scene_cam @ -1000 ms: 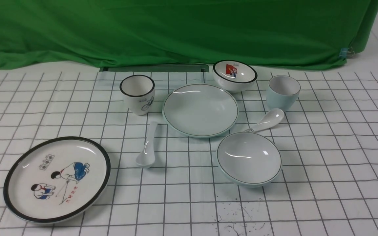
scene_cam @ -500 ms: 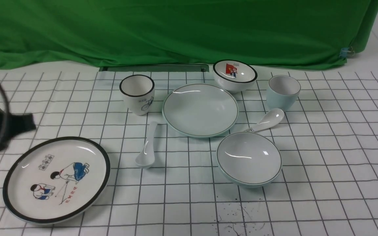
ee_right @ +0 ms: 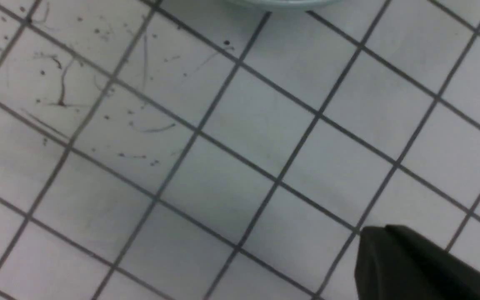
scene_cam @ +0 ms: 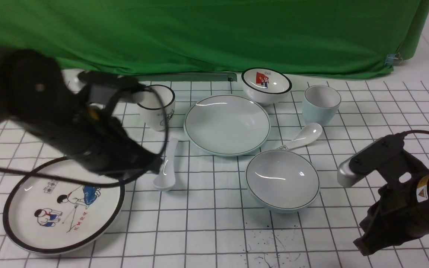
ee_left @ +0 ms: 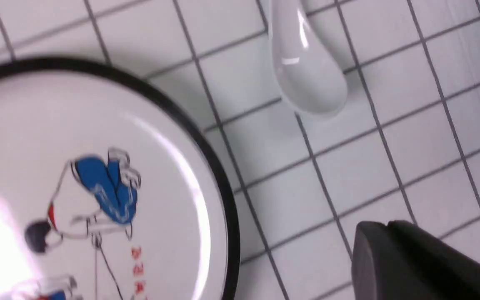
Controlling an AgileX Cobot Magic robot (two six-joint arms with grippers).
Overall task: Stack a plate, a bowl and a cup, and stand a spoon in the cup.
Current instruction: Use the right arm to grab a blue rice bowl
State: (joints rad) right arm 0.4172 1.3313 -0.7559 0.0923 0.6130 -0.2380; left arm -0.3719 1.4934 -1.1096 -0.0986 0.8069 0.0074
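Front view: the plain pale blue-green round plate (scene_cam: pixel 227 124) with a thin dark rim line lies mid-table, with the matching plain bowl (scene_cam: pixel 282 180) nearer and to its right, the pale blue handleless cup (scene_cam: pixel 321 105) beyond the bowl, and the all-white ceramic soup spoon (scene_cam: pixel 166 167) left of the plate; nothing is stacked. Near that spoon's bowl end hangs the left gripper (ee_left: pixel 379 237), jaws closed on nothing, beside the black-rimmed cartoon plate (scene_cam: pixel 63 204), whose red characters are too blurred to read. The right gripper (ee_right: pixel 383 246), likewise closed and empty, hovers over the white grid cloth (ee_right: pixel 223 179) near the bowl, with a yellow warning label (scene_cam: pixel 422 191) on its arm.
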